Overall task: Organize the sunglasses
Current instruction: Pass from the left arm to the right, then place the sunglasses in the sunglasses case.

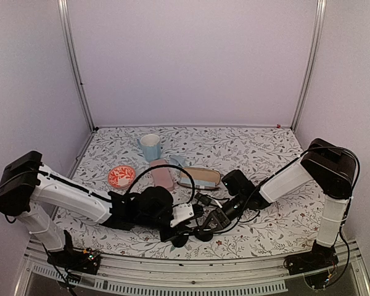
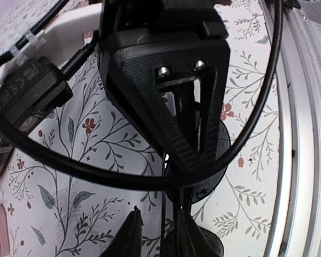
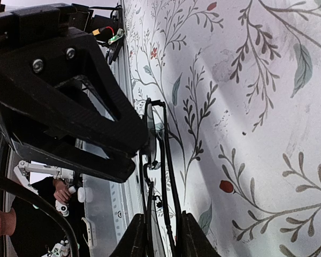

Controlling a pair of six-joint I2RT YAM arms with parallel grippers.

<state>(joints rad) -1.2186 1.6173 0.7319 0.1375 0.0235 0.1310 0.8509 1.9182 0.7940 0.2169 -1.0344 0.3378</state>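
The black wire-frame sunglasses [image 1: 200, 234] lie low over the table near its front edge, between my two grippers. My left gripper [image 1: 176, 233] comes in from the left, my right gripper [image 1: 214, 221] from the right, and they almost meet. In the left wrist view my left gripper [image 2: 160, 235] is nearly closed round a thin black temple [image 2: 168, 214], with a dark lens [image 2: 223, 152] beyond. In the right wrist view my right gripper [image 3: 163, 235] is closed on the lens edge and temples [image 3: 168, 160]. The pale pinkish-tan pair does not show clearly.
A pink case [image 1: 162, 174] and a brown case [image 1: 199, 177] lie behind the grippers. A light blue cup [image 1: 150, 147] stands further back, and a red patterned dish [image 1: 121, 176] lies to the left. The metal front rail [image 2: 302, 160] is close by.
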